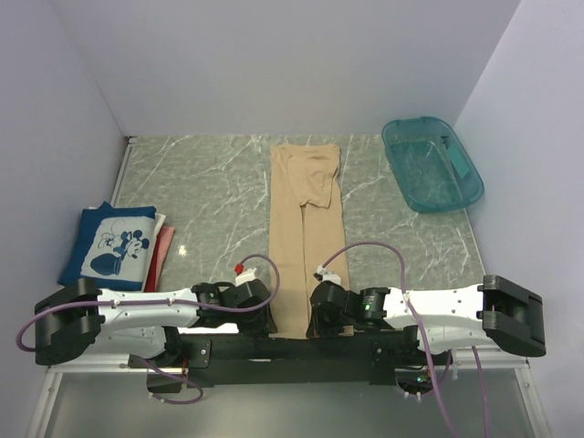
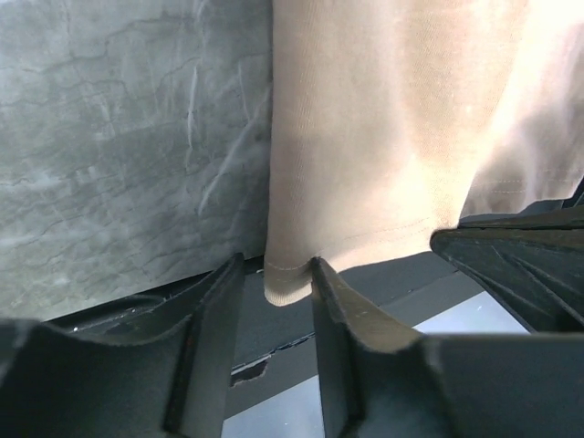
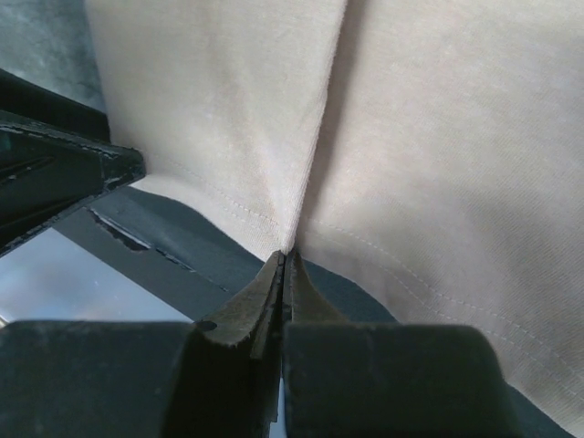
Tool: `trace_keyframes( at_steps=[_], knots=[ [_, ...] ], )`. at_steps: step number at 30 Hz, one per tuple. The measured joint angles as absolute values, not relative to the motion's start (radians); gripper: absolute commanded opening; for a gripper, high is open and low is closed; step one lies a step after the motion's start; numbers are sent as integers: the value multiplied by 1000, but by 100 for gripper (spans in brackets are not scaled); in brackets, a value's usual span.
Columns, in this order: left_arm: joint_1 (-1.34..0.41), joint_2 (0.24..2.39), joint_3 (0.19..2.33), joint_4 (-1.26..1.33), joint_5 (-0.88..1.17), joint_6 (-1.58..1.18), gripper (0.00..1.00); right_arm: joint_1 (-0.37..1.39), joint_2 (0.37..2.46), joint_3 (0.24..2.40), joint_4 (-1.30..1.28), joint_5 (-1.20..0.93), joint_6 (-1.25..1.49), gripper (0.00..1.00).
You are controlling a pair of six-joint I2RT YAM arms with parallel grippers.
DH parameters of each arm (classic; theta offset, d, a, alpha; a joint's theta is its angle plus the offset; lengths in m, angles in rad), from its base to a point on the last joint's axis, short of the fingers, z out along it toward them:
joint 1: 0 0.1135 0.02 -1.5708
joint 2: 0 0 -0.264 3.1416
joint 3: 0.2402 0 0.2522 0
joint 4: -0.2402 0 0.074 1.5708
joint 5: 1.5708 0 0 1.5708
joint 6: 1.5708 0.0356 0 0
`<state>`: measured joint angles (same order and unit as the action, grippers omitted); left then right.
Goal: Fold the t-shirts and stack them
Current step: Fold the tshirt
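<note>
Nearest you, your right gripper (image 3: 285, 260) is pinched tight on the near hem of the tan t-shirt (image 1: 306, 228). Your left gripper (image 2: 274, 274) stands spread around its near-left corner. The folded strip runs near-to-far, mid-table (image 1: 210, 182).

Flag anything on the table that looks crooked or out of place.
The navy Mickey Mouse t-shirt lies rotated on the red t-shirt, which peeks out along its right side, so the stack is uneven. The tan t-shirt overhangs the near edge of the table, its hem pinched by the right gripper.
</note>
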<state>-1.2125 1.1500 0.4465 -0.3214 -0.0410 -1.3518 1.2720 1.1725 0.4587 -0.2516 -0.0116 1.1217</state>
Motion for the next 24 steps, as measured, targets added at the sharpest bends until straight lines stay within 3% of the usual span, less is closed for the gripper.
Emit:
trace_keyframes(
  at_steps=[6, 9, 12, 13, 14, 17, 19, 24],
  knots=[
    [-1213, 1168, 447, -311, -38, -1358, 27, 1272, 1172, 450, -247, -11, 1125, 0],
    [-1213, 1178, 447, -305, -34, -1361, 17, 1272, 1172, 450, -247, -11, 1126, 0],
    [-1213, 1189, 447, -295, -30, -1360, 1, 1272, 1172, 450, -247, -11, 1127, 0],
    [-1213, 1190, 449, -296, -29, -1358, 1, 1272, 1172, 450, -248, -11, 1127, 4],
    [-1213, 1191, 452, -297, -29, -1356, 1, 1272, 1172, 451, -249, -11, 1126, 16],
    [-1213, 1200, 461, -302, -28, -1354, 1, 1272, 1149, 455, -287, -3, 1127, 40],
    [-1213, 1202, 466, -308, -29, -1352, 1, 1272, 1097, 460, -337, 13, 1128, 46],
    [-1213, 1202, 476, -327, -32, -1347, 1, 1266, 932, 474, -461, 56, 1134, 46]
  ],
)
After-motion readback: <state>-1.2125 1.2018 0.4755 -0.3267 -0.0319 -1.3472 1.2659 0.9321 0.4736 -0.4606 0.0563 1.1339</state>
